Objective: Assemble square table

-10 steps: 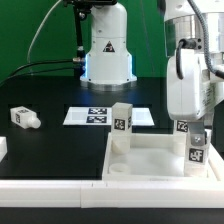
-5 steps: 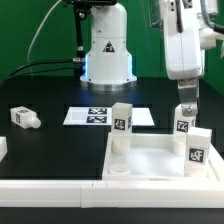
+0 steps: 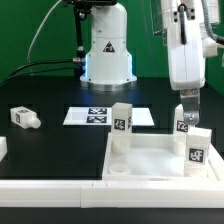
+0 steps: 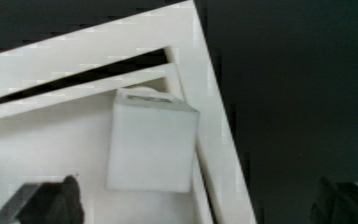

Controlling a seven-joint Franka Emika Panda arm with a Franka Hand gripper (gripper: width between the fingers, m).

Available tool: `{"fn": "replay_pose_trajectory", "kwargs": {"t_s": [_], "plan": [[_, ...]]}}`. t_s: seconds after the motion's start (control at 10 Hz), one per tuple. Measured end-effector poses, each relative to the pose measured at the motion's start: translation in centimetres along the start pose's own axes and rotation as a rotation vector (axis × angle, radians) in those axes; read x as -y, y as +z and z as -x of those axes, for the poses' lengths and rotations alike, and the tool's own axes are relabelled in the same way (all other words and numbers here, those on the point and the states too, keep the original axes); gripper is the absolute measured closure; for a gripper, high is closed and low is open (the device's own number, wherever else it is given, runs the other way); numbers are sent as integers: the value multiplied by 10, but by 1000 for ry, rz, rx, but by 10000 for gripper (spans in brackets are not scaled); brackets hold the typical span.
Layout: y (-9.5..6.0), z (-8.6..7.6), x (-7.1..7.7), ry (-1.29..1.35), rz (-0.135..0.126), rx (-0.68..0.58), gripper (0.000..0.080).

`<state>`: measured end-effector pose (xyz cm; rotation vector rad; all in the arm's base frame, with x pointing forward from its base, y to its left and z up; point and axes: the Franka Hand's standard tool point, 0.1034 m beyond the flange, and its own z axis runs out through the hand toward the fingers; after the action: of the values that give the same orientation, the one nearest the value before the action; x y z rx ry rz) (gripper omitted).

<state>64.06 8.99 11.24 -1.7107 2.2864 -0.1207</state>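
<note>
The white square table top lies at the exterior view's right front, rim up. Three tagged white legs stand upright in its corners: one at the back left, one at the back right, one at the front right. A fourth leg lies loose on the black table at the left. My gripper hangs open and empty just above the two right legs, touching nothing. In the wrist view a leg stands beside the top's rim, with my gripper spread wide above it.
The marker board lies flat behind the table top. The arm's base stands at the back. A long white bar runs along the front edge. A small white part sits at the left edge.
My gripper has risen from around the front right leg, leaving it standing in its socket, and now hangs higher, a little toward the left.
</note>
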Motion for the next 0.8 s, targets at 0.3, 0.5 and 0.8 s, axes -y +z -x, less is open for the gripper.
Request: {"fn": "replay_pose_trajectory", "kwargs": {"t_s": [0.3,0.5,0.8], "plan": [[-28,-26,13,-163,-35,17,151],[-43,-40,16,-321,-57,17,151],[-39,-39,14,-524,-53,11,151]]}}
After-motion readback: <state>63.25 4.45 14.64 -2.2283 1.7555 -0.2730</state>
